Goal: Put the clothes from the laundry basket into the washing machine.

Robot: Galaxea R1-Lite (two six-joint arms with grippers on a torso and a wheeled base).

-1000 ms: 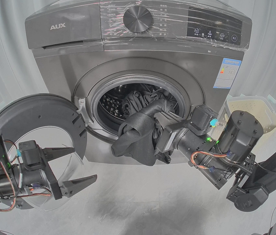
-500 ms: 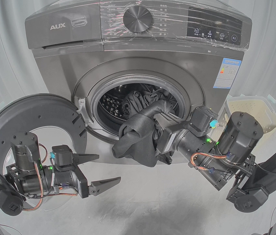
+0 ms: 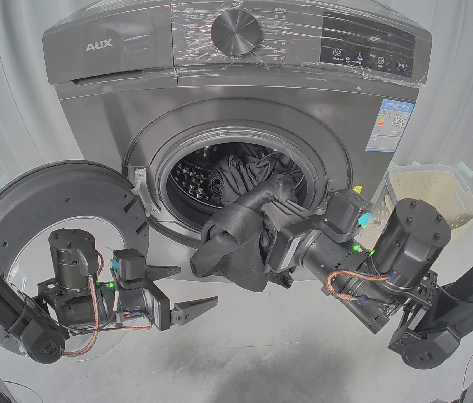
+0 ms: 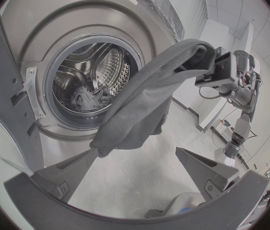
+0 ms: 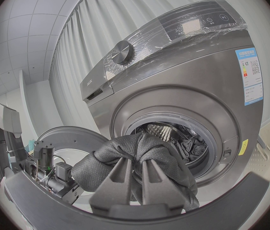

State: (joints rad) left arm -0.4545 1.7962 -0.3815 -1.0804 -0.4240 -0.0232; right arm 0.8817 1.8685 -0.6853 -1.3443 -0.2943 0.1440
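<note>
My right gripper (image 5: 135,162) is shut on a dark grey garment (image 3: 231,242), held just in front of the lower rim of the washing machine's (image 3: 236,85) round opening. The garment (image 5: 109,163) bunches over the fingers and hangs below the opening's lip. More dark clothes (image 3: 242,169) lie inside the drum. My left gripper (image 3: 197,284) is open low in front of the machine, left of and below the hanging cloth (image 4: 144,106); nothing sits between its fingers. The cream laundry basket (image 3: 443,191) stands right of the machine, behind my right arm.
The machine's round door (image 3: 52,197) is swung wide open to the left, behind my left arm. Pale bare floor (image 3: 236,337) lies in front of the machine. A curtain hangs behind it.
My left arm has swung in from the far left toward the hanging garment, its gripper still open. The right gripper with the garment has shifted only slightly.
</note>
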